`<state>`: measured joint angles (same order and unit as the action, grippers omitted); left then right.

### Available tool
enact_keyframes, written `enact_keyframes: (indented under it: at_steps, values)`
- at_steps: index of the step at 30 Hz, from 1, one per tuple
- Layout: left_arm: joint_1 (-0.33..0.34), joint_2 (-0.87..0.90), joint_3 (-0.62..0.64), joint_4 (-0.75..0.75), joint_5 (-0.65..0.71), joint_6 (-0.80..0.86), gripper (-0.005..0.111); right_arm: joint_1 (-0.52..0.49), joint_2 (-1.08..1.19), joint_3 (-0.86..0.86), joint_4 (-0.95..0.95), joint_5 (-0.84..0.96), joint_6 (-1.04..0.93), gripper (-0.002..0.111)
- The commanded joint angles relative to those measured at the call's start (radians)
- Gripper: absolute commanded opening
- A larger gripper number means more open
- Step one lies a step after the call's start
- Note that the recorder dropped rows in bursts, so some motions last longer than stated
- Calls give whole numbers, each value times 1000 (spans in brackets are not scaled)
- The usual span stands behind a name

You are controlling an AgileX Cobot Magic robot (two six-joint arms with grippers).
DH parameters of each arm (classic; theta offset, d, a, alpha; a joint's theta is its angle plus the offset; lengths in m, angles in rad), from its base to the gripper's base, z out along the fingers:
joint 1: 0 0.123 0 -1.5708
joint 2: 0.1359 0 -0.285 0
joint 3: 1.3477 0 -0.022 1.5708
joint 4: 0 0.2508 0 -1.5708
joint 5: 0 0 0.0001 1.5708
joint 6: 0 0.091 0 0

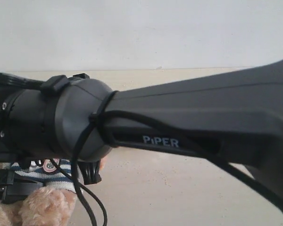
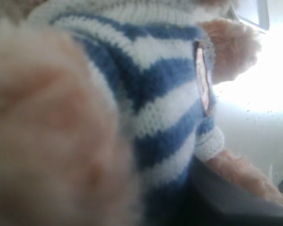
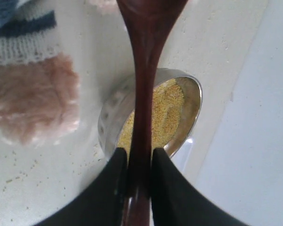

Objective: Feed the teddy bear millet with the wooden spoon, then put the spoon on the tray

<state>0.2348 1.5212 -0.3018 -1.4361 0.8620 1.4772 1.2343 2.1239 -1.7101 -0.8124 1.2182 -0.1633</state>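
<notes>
In the right wrist view my right gripper (image 3: 139,153) is shut on the slim handle of the dark wooden spoon (image 3: 146,70). The spoon's bowl runs out of the frame's edge. It hangs over the metal bowl (image 3: 111,110) heaped with yellow millet (image 3: 167,110). A furry limb of the teddy bear (image 3: 33,103) lies beside the bowl. The bear's striped shirt (image 2: 151,89) fills the left wrist view, with one dark finger (image 2: 226,195) pressed against it. The white tray (image 3: 254,155) lies on the bowl's other side. Only the bear's badge (image 1: 50,165), striped shirt and fur (image 1: 42,205) show in the exterior view.
The right arm's dark forearm (image 1: 203,122) and wrist joint (image 1: 61,117) cross the exterior view and hide most of the beige table (image 1: 170,193). Loose grains dot the table beside the bowl (image 3: 19,174). A pale wall (image 1: 141,33) stands behind.
</notes>
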Motion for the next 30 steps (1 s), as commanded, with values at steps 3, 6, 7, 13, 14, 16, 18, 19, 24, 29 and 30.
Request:
enact_keyframes:
  at_steps: [3,6,7,13,14,16,18,19,24,29,30]
  values:
    - [1,-1,1,-8,17,8,7,13,3,23,-84,3,86,14]
    - [1,-1,1,-8,17,8,7,17,3,23,-84,3,86,14]
    - [1,-1,1,-8,17,8,7,22,3,23,-90,3,87,14]
    - [1,-1,1,-8,17,8,7,40,3,23,-123,3,119,14]
    - [1,-1,1,-8,17,8,7,43,3,23,-129,3,126,14]
    - [1,-1,1,-8,17,8,7,43,3,23,-130,2,129,14]
    - [1,-1,1,-8,17,8,7,47,3,23,-130,3,132,14]
    - [1,-1,1,-8,17,8,7,50,3,23,-139,3,135,14]
    - [1,-1,1,-8,17,8,7,55,3,23,-175,3,138,14]
    - [1,-1,1,-8,17,8,7,56,3,23,-191,3,145,14]
    - [1,-1,1,-8,17,8,7,56,3,23,-191,3,145,14]
